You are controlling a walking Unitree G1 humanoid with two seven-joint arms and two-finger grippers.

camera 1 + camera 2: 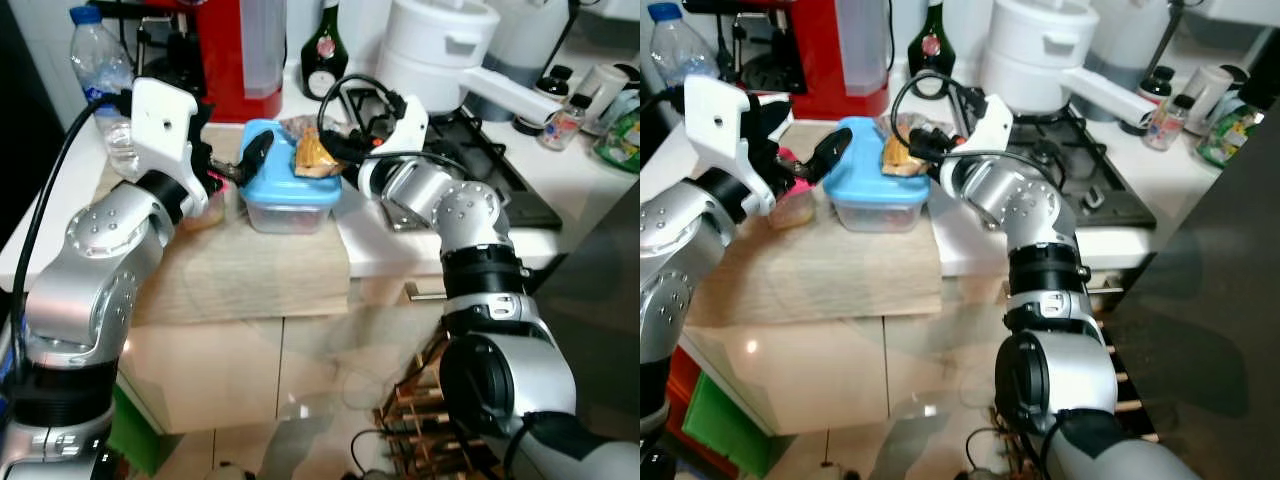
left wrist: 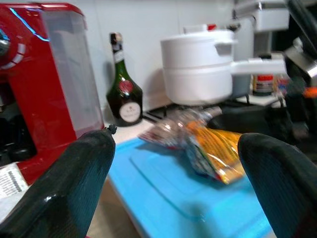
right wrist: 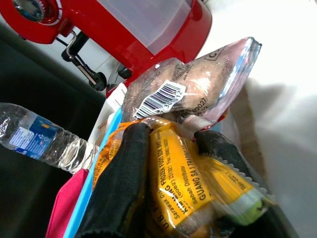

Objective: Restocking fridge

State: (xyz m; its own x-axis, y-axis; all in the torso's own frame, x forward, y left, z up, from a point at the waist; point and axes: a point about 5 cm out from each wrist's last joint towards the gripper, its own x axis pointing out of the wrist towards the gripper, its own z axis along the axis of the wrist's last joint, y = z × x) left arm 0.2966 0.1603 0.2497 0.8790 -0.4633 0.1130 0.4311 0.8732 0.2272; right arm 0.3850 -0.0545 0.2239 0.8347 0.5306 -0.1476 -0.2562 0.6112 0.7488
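One blue-lidded container [image 1: 289, 190] at frame centre on the worktop [image 1: 250, 270]; two packets on its lid: yellow packet [image 3: 183, 183] pinched by right gripper [image 3: 171, 173], clear packet [image 3: 188, 94] beside; left gripper [image 2: 173, 198] spread around the lid's left; one water bottle [image 1: 105, 85] upper left.

A home kitchen: a white counter [image 1: 400, 255] carries a gas hob [image 1: 480, 160], with a white saucepan [image 1: 440, 50] on the hob, a red coffee machine [image 1: 225, 50] left of it, and a dark bottle [image 1: 325, 45] between them.
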